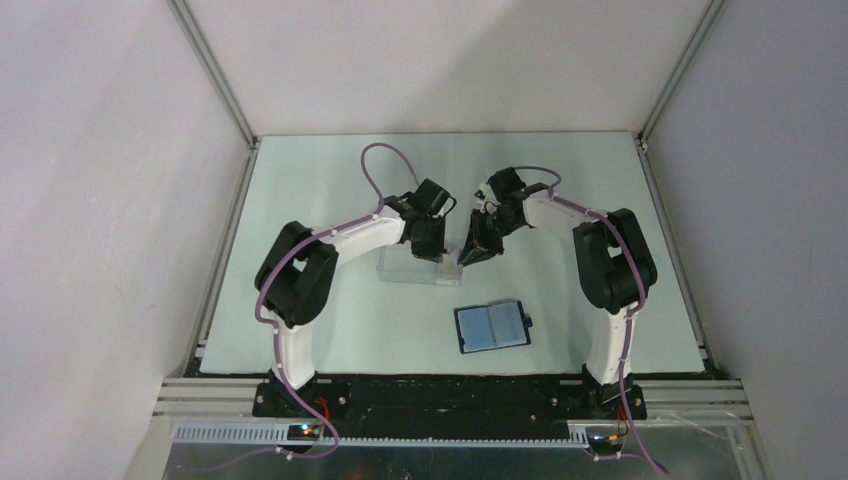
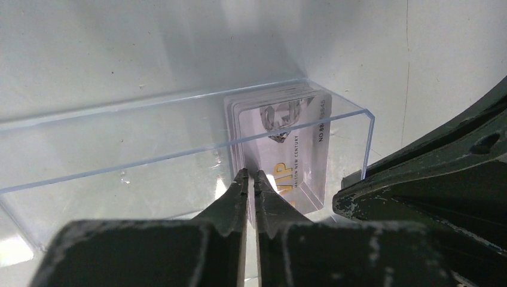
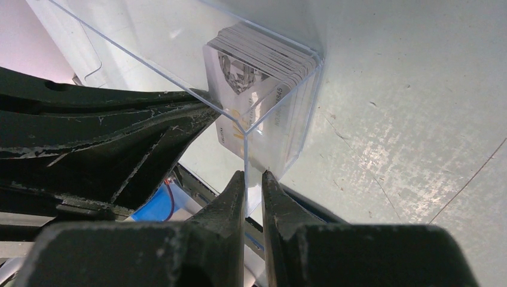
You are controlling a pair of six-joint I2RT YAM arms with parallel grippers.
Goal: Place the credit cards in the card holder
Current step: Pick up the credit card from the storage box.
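A stack of pale credit cards (image 2: 287, 149) stands on edge at the right end of a clear plastic box (image 2: 149, 156). The front card shows gold "VIP" lettering. My left gripper (image 2: 251, 174) reaches into the box with its jaws shut on the near edge of the front card. My right gripper (image 3: 253, 174) is shut on the box's clear end wall (image 3: 246, 152), beside the cards (image 3: 257, 66). In the top view both grippers, left (image 1: 437, 255) and right (image 1: 468, 255), meet at the box's right end (image 1: 447, 268). The navy card holder (image 1: 492, 327) lies open and flat, nearer the bases.
The clear box (image 1: 405, 268) is long and open-topped, with its left part bare. The right gripper's dark fingers (image 2: 430, 179) crowd the box's right corner. White enclosure walls with metal frame posts (image 1: 215, 75) surround the pale green table (image 1: 300, 180).
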